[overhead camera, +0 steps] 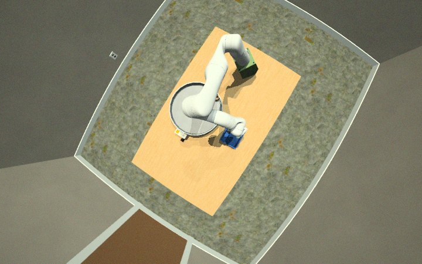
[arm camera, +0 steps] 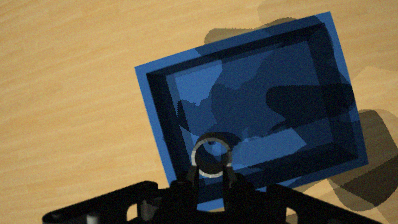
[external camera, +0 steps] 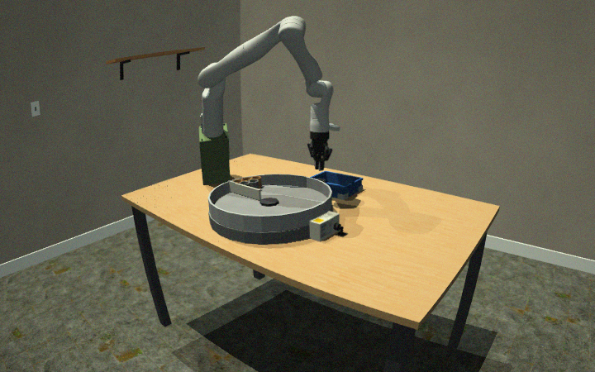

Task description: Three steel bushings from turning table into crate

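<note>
The blue crate stands on the table. A grey ring-shaped bushing stands on end in it, near the wall closest to the gripper; no other bushing shows there, but the gripper hides part of that side. My gripper points down above the crate. Its fingers are a little apart, with nothing held between them. The turning table carries a cluster of brown and grey bushings, partly hidden by its divider; the arm covers most of them in the top view.
The light divider and a dark hub stand inside the turning table's high rim. A control box with a black knob sits at its side. The arm's green base stands behind the turning table.
</note>
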You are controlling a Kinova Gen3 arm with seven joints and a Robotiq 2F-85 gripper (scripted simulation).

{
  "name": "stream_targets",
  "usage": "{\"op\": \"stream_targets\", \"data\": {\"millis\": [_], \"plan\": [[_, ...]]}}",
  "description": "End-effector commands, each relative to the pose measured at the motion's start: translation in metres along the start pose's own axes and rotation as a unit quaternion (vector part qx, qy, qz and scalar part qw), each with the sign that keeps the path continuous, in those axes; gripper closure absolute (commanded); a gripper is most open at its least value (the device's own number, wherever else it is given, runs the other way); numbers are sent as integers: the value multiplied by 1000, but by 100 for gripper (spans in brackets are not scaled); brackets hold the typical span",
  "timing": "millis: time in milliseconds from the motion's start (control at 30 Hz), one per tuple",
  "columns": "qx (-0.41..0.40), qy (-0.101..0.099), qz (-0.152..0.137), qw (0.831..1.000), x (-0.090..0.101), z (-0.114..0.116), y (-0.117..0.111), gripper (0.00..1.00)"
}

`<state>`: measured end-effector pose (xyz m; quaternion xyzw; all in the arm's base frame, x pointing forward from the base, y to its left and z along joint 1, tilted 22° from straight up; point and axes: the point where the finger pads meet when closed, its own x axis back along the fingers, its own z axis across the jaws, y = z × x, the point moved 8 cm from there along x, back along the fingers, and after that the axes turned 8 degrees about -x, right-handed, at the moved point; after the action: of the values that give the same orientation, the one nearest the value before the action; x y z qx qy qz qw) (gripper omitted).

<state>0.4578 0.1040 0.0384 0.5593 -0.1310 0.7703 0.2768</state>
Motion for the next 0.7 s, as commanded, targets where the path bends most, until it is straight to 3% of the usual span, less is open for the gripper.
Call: {"op": "stream_targets", "data": {"millis": [0,333,500,667], "plan": [[-3,11,12,1000,22,10,-5,81],[-3,11,12,1000,22,10,-5,81],[-3,11,12,1000,76,8,-3,81],[-3,11,12,1000,76,8,-3,81]]}}
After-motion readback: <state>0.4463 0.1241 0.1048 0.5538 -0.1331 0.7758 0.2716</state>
